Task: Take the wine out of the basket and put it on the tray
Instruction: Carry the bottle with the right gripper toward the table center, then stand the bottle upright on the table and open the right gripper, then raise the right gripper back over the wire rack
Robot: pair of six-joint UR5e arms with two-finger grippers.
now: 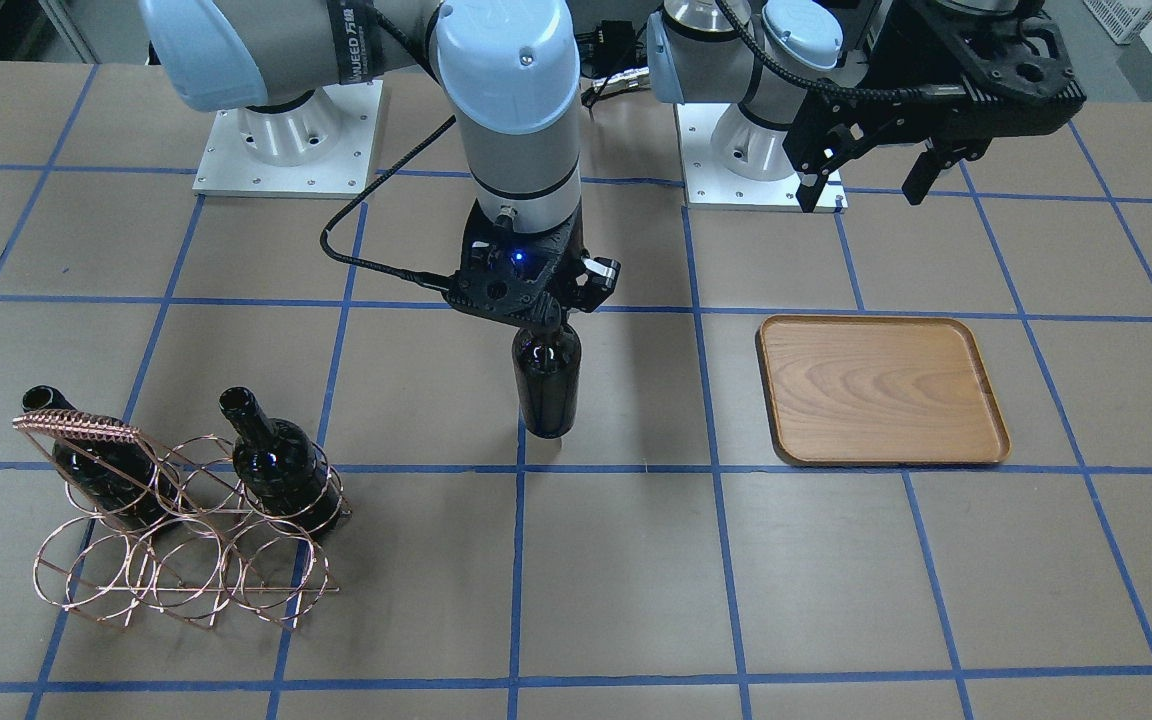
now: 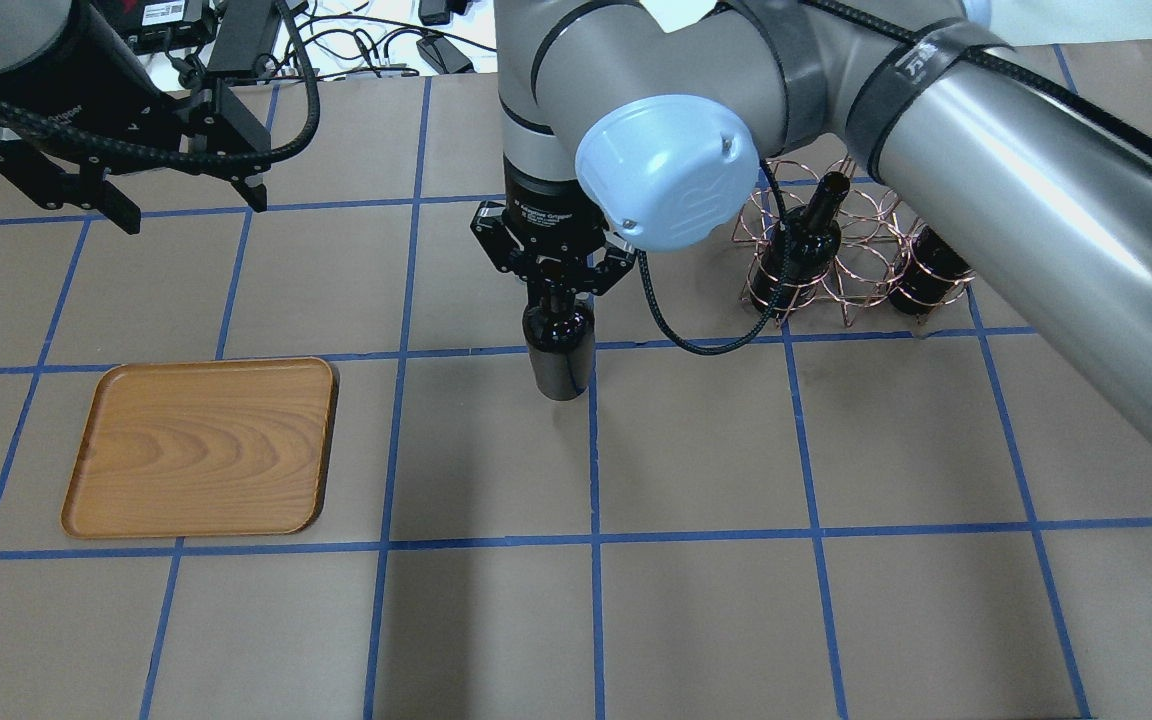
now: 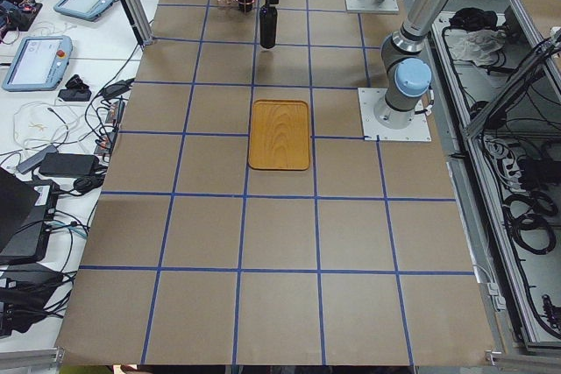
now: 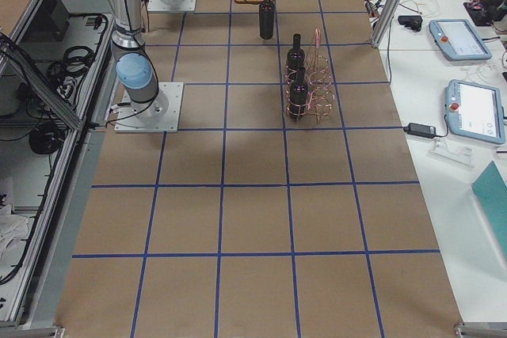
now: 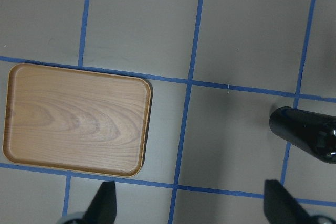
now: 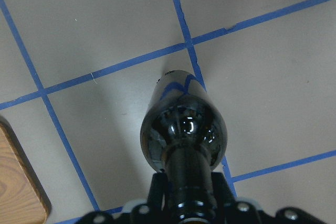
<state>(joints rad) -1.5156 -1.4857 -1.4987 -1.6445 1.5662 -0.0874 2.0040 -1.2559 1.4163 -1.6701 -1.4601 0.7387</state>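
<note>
Holding the wine [image 1: 547, 385] by its neck, pinched in the right gripper [image 1: 541, 317], between basket [image 1: 186, 560] and tray [image 1: 881, 390], with left gripper [image 1: 862, 190] spread empty; next, release it right here.

A robotics lab: blue-taped grid table [image 2: 696, 450], teach pendants [image 4: 458, 37] and cables [image 3: 107, 120] on side benches [image 3: 31, 124]

The blue-gridded table [image 1: 636, 600] carries the tray [image 1: 881, 390] and basket [image 1: 81, 427], well apart.
</note>
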